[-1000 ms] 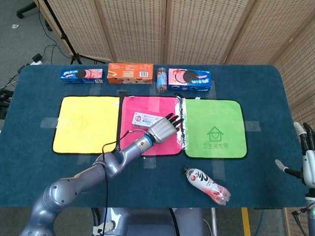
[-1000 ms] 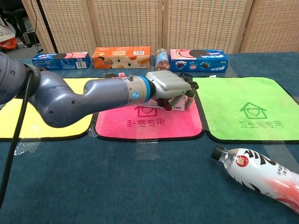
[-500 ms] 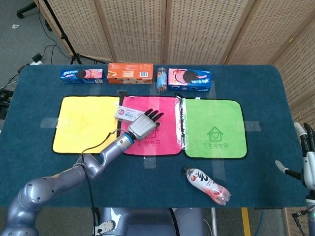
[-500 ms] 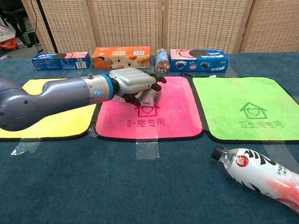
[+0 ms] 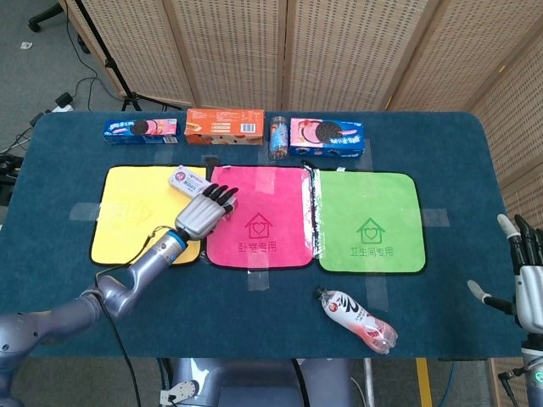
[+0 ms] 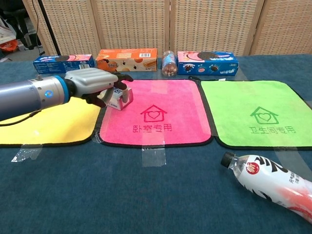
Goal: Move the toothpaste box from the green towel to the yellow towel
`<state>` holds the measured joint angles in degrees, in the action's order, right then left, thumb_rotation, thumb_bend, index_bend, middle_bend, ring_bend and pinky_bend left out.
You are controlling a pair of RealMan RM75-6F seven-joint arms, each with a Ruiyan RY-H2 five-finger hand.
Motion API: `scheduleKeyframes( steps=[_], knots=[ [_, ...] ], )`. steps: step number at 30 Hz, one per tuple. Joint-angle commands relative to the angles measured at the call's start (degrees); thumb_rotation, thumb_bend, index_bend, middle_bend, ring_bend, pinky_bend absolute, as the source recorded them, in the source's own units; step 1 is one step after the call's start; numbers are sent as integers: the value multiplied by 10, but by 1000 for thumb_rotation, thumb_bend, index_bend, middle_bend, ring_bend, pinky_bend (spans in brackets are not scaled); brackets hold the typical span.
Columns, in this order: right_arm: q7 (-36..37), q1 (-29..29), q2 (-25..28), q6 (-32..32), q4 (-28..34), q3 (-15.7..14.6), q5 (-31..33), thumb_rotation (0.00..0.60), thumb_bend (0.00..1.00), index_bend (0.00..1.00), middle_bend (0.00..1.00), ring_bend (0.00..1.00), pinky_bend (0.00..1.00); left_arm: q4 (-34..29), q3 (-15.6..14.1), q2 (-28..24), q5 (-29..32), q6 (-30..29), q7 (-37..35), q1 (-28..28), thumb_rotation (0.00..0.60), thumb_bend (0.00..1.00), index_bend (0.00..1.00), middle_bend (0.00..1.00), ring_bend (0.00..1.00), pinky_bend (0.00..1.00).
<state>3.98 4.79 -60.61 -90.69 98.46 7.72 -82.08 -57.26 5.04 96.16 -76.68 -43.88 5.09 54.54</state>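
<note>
Yellow, pink and green towels lie side by side on the blue table [image 5: 475, 144]. From the head view, the left hand [image 5: 202, 215] holds the toothpaste box [image 5: 190, 180], with its fingers closed around it. The box is up in the air, over the line where the yellow towel [image 5: 140, 212] meets the pink towel [image 5: 263, 216]. It is well away from the green towel [image 5: 369, 220], so most of the trip looks done. What is left is to bring the box fully over the yellow towel, set it down and let go. The right hand [image 5: 526, 284] is far off at the table's edge, holding nothing, with fingers apart. The green towel has a small house picture with writing under it, too small to read here. Snack boxes [image 5: 225, 127] stand along the back, and a bottle [image 5: 356, 318] lies on its side near the front.

From the chest view, the left hand [image 6: 95, 85] grips the box [image 6: 118, 99] at the pink towel's [image 6: 156, 114] left corner, next to the yellow towel [image 6: 53, 124]. The pink towel has a heart in a house and the words 卧室专用. The green towel [image 6: 258, 114] says 卫生间专用. The bottle's [image 6: 265, 180] label is red and white; its words cannot be read. The right hand does not show here.
</note>
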Motion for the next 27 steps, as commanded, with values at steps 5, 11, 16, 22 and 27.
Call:
scheduleKeyframes(
  steps=[5, 11, 16, 22, 27],
  knots=[
    [-1, -4, 1, -4, 5, -1, -9, 600, 0, 0, 0, 0, 0, -22, -17, -32, -2, -27, -30, -40, 600, 1000, 379, 80, 36, 95],
    [3, -8, 4, -9, 9, -1, -15, 600, 0, 0, 0, 0, 0, -31, -28, -54, -8, -43, -62, -68, 600, 1000, 379, 80, 36, 95],
    [7, -11, 6, -12, 12, -1, -20, 600, 0, 0, 0, 0, 0, -35, -44, -73, -22, -61, -96, -95, 600, 1000, 379, 80, 36, 95],
    [10, -13, 8, -15, 14, -1, -24, 600, 0, 0, 0, 0, 0, -48, -47, -106, -65, -135, -168, -122, 600, 1000, 379, 80, 36, 95],
    [12, -13, 9, -12, 14, 0, -21, 600, 0, 0, 0, 0, 0, -61, -30, -146, -100, -200, -234, -125, 600, 1000, 350, 69, 28, 95]
  ],
)
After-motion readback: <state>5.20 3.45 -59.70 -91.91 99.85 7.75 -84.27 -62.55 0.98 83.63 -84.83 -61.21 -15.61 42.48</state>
